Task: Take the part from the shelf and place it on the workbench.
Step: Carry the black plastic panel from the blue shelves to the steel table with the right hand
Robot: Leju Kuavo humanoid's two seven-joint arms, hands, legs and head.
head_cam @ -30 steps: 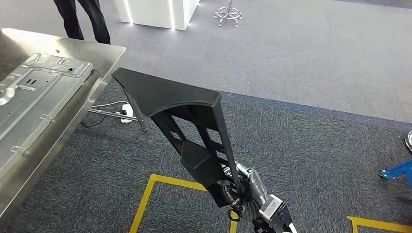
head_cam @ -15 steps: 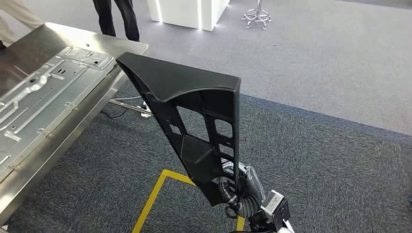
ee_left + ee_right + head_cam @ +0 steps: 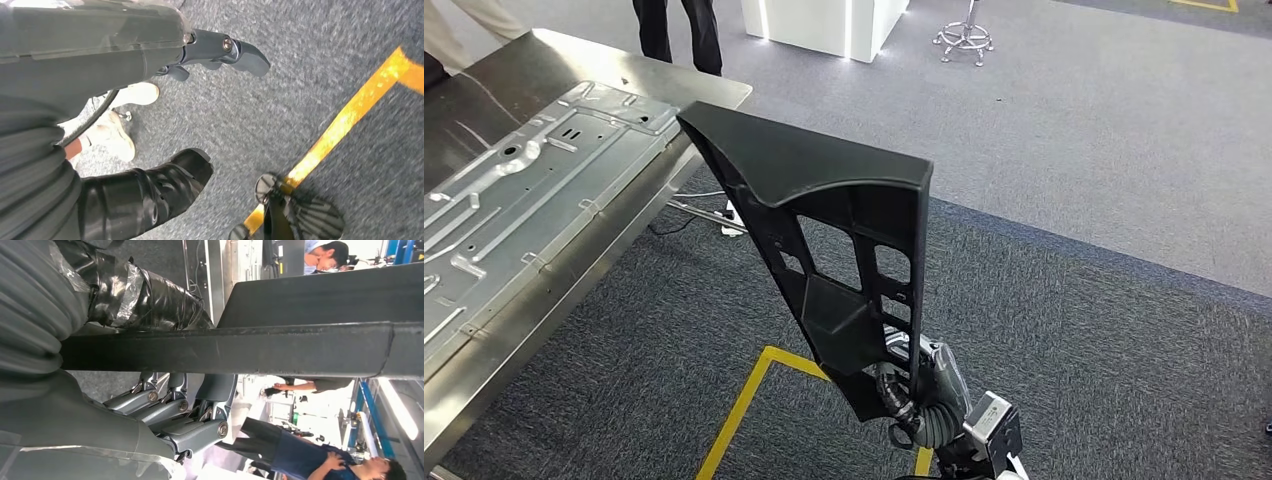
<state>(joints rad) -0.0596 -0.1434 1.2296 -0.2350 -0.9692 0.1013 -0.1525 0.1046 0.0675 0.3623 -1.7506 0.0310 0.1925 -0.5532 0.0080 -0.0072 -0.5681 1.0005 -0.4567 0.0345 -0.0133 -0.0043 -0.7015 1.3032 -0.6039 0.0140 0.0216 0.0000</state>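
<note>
right robot hand: right robot hand [image 3: 165, 415] grasps the black plastic part [image 3: 824, 230] at its lower narrow end; in the right wrist view grey fingers [image 3: 200, 427] curl along one side of the part's long edge and a black taped thumb [image 3: 140, 295] lies on the other side, clamped around the bar
right arm: comes in from below in the head view, silver wrist with coiled black cable [image 3: 929, 420] just under the part
left robot hand: left robot hand [image 3: 150, 55] hangs over the carpet, dark fingers [image 3: 235, 52] stretched out and slightly bent, grasping nothing, released
part: large black triangular frame with cut-out openings and a wide flat top flange, held upright and tilted, in the air over the carpet, just beside the counter's far right corner; not touching the counter as far as I can tell
counter: steel counter [image 3: 694, 95] at left in the head view, shiny top
on counter: stamped sheet-metal panel [image 3: 514, 200] lies flat, covers most of the visible top
in the way: the panel takes up the counter surface nearest the part; bare steel strip along the far edge and corner
floor: dark grey carpet [image 3: 1074, 340] with yellow tape line [image 3: 734, 415], lighter grey carpet beyond
under counter: white power strip with cables [image 3: 732, 218] on the floor
people: legs in dark trousers [image 3: 679, 35] stand behind the far end of the counter; a light-trousered leg at the top left corner
background: white lit pedestal [image 3: 824, 25], chrome stool base [image 3: 964, 40]
left wrist view extras: someone's white shoes [image 3: 117, 135] on the carpet near the left hand
</note>
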